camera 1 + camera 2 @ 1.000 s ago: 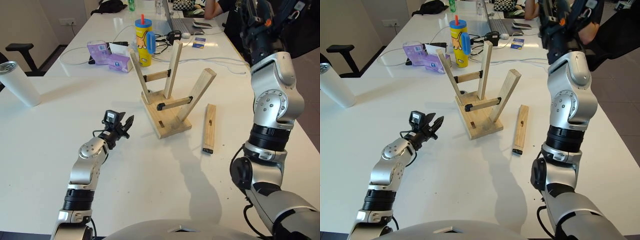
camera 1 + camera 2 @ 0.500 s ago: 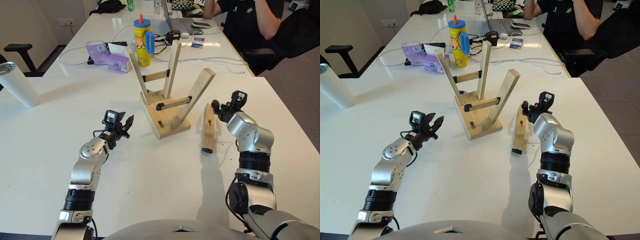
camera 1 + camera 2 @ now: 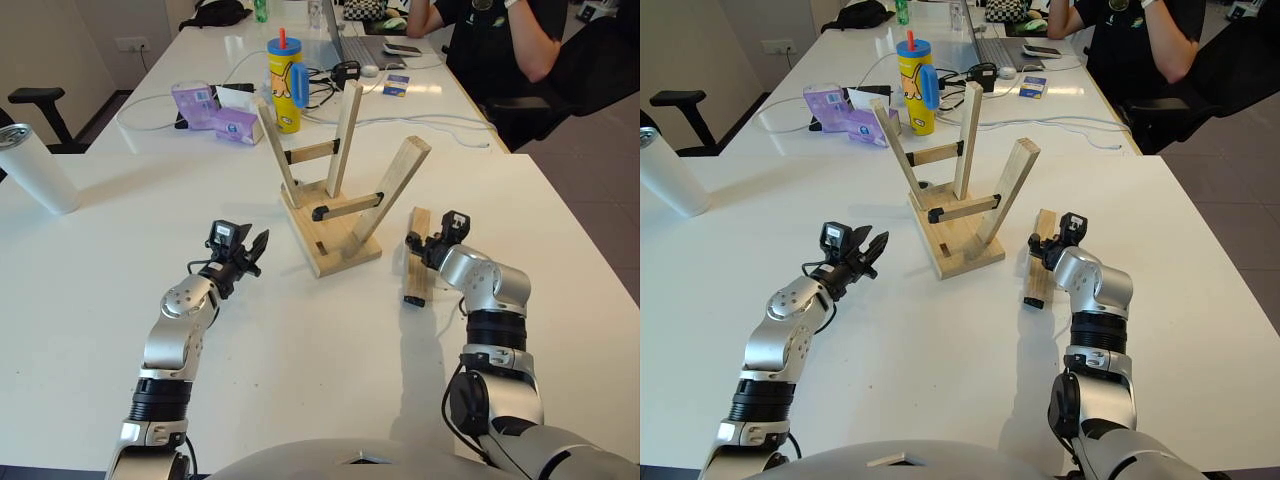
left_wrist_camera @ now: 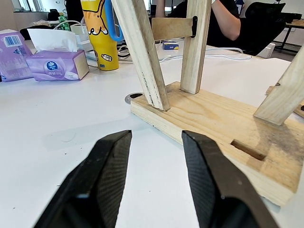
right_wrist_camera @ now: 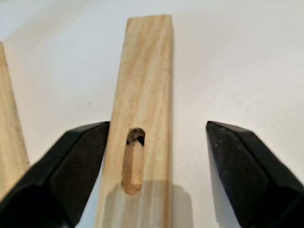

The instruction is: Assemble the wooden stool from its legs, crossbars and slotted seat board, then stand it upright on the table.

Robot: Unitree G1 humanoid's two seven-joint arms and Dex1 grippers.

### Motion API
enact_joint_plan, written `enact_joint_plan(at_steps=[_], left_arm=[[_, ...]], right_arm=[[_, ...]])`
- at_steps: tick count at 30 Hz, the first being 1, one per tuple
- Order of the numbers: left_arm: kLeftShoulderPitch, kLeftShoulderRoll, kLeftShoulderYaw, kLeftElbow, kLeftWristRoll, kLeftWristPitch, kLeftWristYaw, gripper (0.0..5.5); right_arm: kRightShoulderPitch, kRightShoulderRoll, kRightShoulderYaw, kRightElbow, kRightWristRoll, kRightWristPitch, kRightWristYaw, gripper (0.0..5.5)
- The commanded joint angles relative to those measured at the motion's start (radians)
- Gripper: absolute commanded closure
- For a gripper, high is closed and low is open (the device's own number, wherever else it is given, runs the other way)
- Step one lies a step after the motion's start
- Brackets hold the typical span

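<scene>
The half-built stool stands upside down: its slotted seat board [image 3: 335,245] lies flat mid-table with three legs [image 3: 345,135] rising from it, two tied by a crossbar, the third holding a crossbar with a free end. One slot [image 4: 246,149] in the board is empty. A loose leg [image 3: 416,270] lies on the table just right of the board. My right gripper [image 3: 425,243] is low over its far half, open, one finger on each side of the slotted leg [image 5: 142,109]. My left gripper [image 3: 252,245] hovers open a short way left of the board, holding nothing.
A white tumbler [image 3: 38,168] stands at the far left. Tissue packs [image 3: 215,110], a yellow cup [image 3: 288,85], cables and a laptop crowd the table behind the stool. A person sits at the far right end. The table's right edge [image 3: 590,250] is near my right arm.
My right arm came down from high above the table to the loose leg, and its open fingers now straddle it. The left arm and the stool have not moved.
</scene>
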Motion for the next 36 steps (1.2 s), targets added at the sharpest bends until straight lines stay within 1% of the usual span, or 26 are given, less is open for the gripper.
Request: enact_joint_plan(at_steps=[1,2,5,6,11,16,24,26,28,31,36], left_arm=[[-0.008,-0.001,0.003,0.0,0.0,-0.001,-0.001,3.56],[-0.007,-0.001,0.003,-0.001,-0.001,-0.001,-0.001,3.56],[-0.011,0.001,0.004,0.002,-0.002,-0.001,-0.003,3.56],[-0.011,0.001,0.004,0.003,-0.002,-0.001,-0.004,3.56],[-0.009,-0.001,0.004,0.001,-0.002,-0.002,-0.003,3.56],[-0.013,-0.004,0.005,0.005,-0.002,-0.004,-0.001,3.56],[-0.038,-0.016,0.045,-0.012,-0.053,0.021,0.005,3.56],[-0.041,-0.015,0.048,-0.014,-0.059,0.024,0.007,3.56],[-0.04,-0.015,0.045,-0.015,-0.059,0.026,0.007,3.56],[-0.035,-0.015,0.041,-0.016,-0.058,0.025,0.009,3.56],[-0.03,-0.014,0.038,-0.017,-0.055,0.025,0.011,3.56]], right_arm=[[0.026,-0.006,0.044,0.029,-0.026,0.023,0.03,2.44],[0.031,-0.012,0.056,0.034,-0.03,0.025,0.041,2.66],[0.038,-0.023,0.075,0.042,-0.042,0.026,0.066,3.11],[0.039,-0.026,0.077,0.045,-0.046,0.025,0.072,3.16],[0.023,-0.037,0.076,0.066,-0.054,0.01,0.094,3.16],[-0.011,-0.06,0.098,0.062,-0.08,-0.069,0.117,3.16],[-0.129,-0.126,0.082,0.059,-0.137,-0.407,0.161,3.16],[-0.149,-0.144,0.097,0.068,-0.147,-0.447,0.184,3.16],[-0.154,-0.153,0.109,0.083,-0.158,-0.411,0.187,3.16],[-0.139,-0.135,0.081,0.085,-0.115,-0.288,0.19,3.16],[-0.108,-0.107,0.069,0.065,-0.086,-0.146,0.178,2.42]])
